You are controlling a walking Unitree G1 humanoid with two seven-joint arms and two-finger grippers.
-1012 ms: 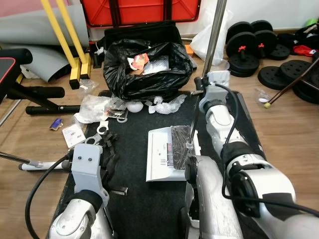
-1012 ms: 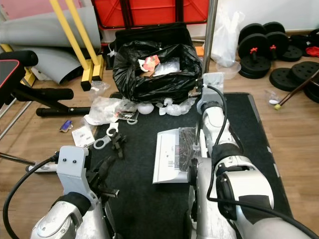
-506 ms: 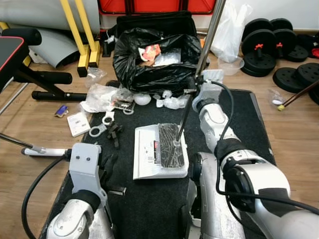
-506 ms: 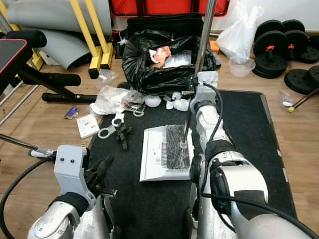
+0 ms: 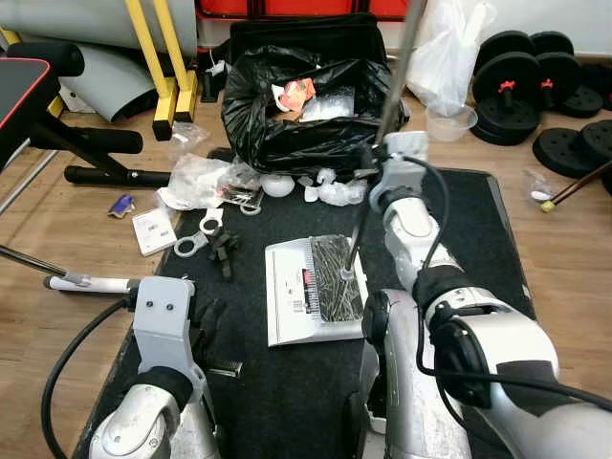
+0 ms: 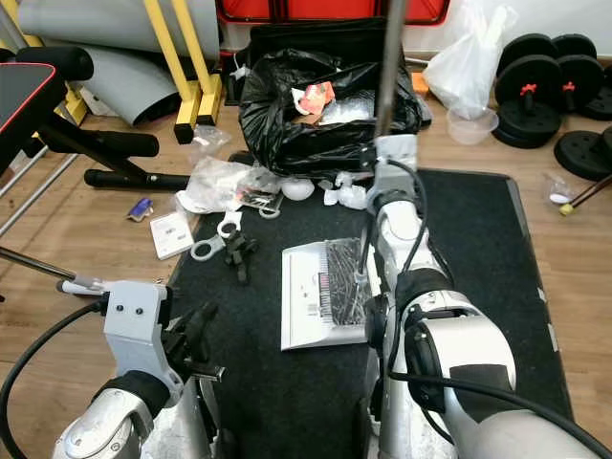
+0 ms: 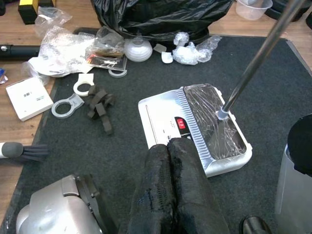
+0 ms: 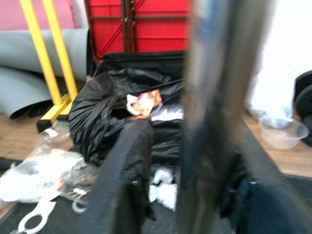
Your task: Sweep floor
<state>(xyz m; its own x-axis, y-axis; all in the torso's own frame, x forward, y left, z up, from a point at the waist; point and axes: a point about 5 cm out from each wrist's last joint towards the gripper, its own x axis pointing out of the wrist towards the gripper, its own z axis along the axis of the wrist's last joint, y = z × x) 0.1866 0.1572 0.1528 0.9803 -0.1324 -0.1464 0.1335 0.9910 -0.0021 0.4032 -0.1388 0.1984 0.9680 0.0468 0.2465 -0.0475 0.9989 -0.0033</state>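
Risk of tipping the white dustpan [image 5: 311, 304] on the black mat [image 5: 268, 382] and spilling its plastic scrap, since only its thin metal pole [image 5: 382, 120] steers it. Right end effector [image 8: 185, 161] clamped round that pole; slip likely. Left end effector [image 7: 170, 195] pressed together, empty, while litter [image 5: 206, 182] lies scattered beside the trash bag [image 5: 306, 124].

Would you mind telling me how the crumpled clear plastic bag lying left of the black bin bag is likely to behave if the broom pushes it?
The clear plastic bag looks thin and crumpled, so probably light and floppy. It would likely fold rather than slide along the black mat.
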